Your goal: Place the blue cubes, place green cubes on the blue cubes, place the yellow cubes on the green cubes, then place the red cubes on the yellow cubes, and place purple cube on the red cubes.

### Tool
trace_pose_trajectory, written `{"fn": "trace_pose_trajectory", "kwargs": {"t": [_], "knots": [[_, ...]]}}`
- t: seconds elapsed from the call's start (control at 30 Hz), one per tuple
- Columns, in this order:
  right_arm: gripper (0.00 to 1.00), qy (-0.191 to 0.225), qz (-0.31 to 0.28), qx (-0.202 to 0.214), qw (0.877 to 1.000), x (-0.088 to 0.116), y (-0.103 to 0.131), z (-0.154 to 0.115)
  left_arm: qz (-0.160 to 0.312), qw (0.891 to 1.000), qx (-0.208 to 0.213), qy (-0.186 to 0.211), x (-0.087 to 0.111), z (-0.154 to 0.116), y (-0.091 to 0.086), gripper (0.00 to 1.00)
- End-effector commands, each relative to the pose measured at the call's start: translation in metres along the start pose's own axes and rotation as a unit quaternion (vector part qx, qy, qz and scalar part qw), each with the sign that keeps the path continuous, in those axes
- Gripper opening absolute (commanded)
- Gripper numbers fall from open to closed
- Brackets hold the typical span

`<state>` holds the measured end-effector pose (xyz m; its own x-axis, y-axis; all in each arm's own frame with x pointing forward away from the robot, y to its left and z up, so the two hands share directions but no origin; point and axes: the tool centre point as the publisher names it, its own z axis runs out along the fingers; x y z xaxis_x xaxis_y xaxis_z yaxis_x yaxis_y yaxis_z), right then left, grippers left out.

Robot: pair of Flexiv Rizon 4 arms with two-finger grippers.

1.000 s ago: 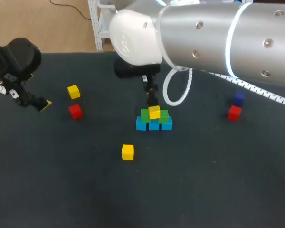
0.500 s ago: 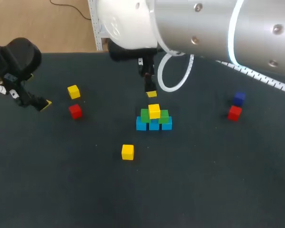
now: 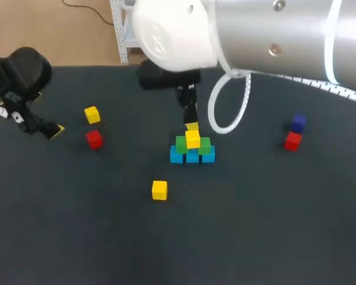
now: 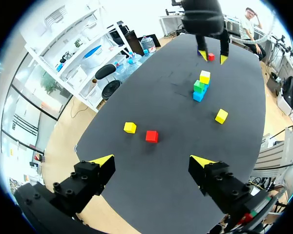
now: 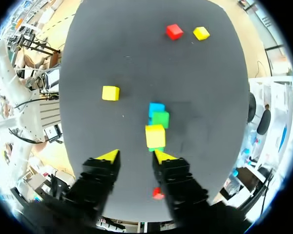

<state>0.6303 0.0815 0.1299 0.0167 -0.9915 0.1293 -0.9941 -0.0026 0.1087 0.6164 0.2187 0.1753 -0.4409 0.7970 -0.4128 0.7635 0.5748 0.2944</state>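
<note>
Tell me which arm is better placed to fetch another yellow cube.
Left, probably. The left hand is open and close to the yellow cube on that side; the right hand is closing above the stack.

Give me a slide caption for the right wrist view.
Right gripper closing by a yellow cube stacked on green cubes over blue cubes.
</note>
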Motion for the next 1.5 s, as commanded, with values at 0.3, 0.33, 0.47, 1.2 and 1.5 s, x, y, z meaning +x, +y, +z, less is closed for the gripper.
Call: {"fn": "trace_pose_trajectory", "kwargs": {"t": [0.3, 0.33, 0.47, 1.2, 1.5], "knots": [[0.0, -0.009, -0.028, 0.008, 1.0, -0.016, 0.018, 0.021, 0.001, 1.0, 0.001, -0.001, 0.001, 0.0, 0.001, 1.0], [0.0, -0.007, -0.027, 0.006, 1.0, -0.015, 0.019, 0.021, 0.001, 1.0, 0.001, -0.001, 0.001, 0.0, 0.001, 1.0], [0.0, -0.002, -0.026, -0.006, 1.0, -0.015, 0.024, 0.026, 0.001, 1.0, 0.001, -0.001, 0.001, 0.0, 0.001, 1.0], [0.0, 0.01, -0.03, -0.05, 0.998, -0.019, 0.019, 0.071, 0.001, 1.0, 0.001, -0.001, 0.001, 0.0, 0.001, 1.0], [0.0, 0.013, -0.033, -0.047, 0.998, -0.019, 0.014, 0.075, 0.001, 1.0, 0.001, -0.001, 0.001, 0.0, 0.001, 1.0]]}}
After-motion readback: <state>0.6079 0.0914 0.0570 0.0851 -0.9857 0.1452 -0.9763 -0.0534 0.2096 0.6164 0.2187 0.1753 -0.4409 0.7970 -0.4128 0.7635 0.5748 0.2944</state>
